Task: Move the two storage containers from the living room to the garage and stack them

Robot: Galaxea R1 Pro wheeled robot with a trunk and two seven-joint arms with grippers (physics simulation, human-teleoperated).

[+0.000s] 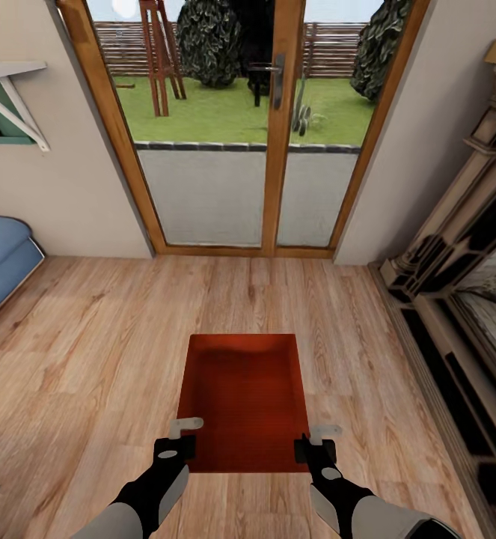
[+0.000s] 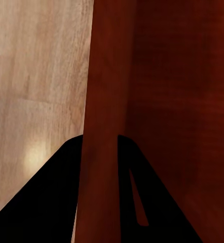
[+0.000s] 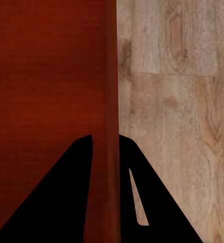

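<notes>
Grippers, left and right, pinch opposite walls of one storage container; lifting demands level, matched arms.

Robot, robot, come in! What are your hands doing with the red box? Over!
Left gripper shut on storage container left wall. Right gripper shut on right wall. Glass doors ahead, shut.

No legible text — none anywhere
</notes>
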